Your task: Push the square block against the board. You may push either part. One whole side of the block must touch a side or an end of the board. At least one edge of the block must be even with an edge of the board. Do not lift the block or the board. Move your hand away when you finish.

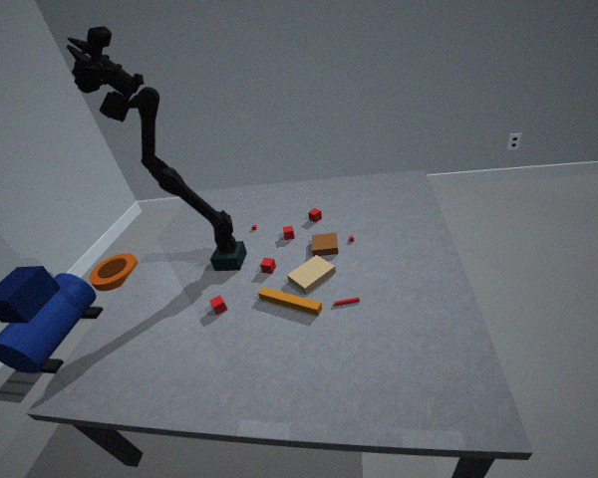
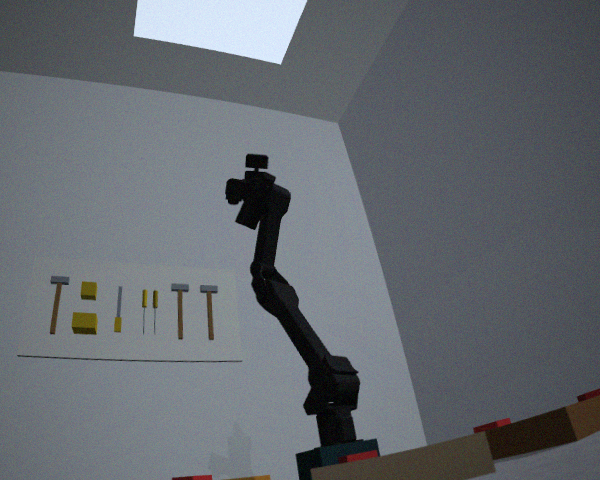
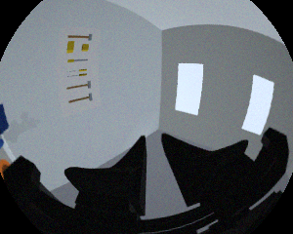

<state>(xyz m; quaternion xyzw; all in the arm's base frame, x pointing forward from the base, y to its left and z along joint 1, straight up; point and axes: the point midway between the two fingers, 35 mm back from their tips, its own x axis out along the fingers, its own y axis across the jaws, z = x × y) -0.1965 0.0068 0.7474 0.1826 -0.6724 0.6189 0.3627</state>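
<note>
A broad grey table (image 1: pixel 371 370) with dark legs stands in a grey-walled room, a white skirting line running along the floor. At the far left, off the table's edge, sit a dark blue box (image 1: pixel 18 292), a blue cylinder (image 1: pixel 44 324) and an orange bowl-shaped ring (image 1: pixel 98 280). The black six-joint arm (image 1: pixel 185 197) rises from a dark green base (image 1: pixel 240 256) and leans toward 10 o'clock, high above the table. Its black parallel-jaw gripper (image 1: pixel 75 47) points at the wall corner; the fingers are drawn nearly together and hold nothing, as the wrist view shows with only wall and two bright panes beyond them.

Right of the base, small red cubes (image 1: pixel 267 265) lie scattered. The flat tan square block (image 1: pixel 311 272) lies near the table's middle, its corners turned so one edge runs toward 2 o'clock. Just at its 7 o'clock lies the long orange wooden board (image 1: pixel 289 301), apart from it, its long axis running from 10 to 4 o'clock. A brown block (image 1: pixel 324 243) sits at the tan block's 12 o'clock, a thin red stick (image 1: pixel 346 301) at its 4 o'clock. A white wall socket (image 1: pixel 514 139) shows far right.

In the exterior view a white tool panel (image 2: pixel 129 346) with hammers hangs on the wall.
</note>
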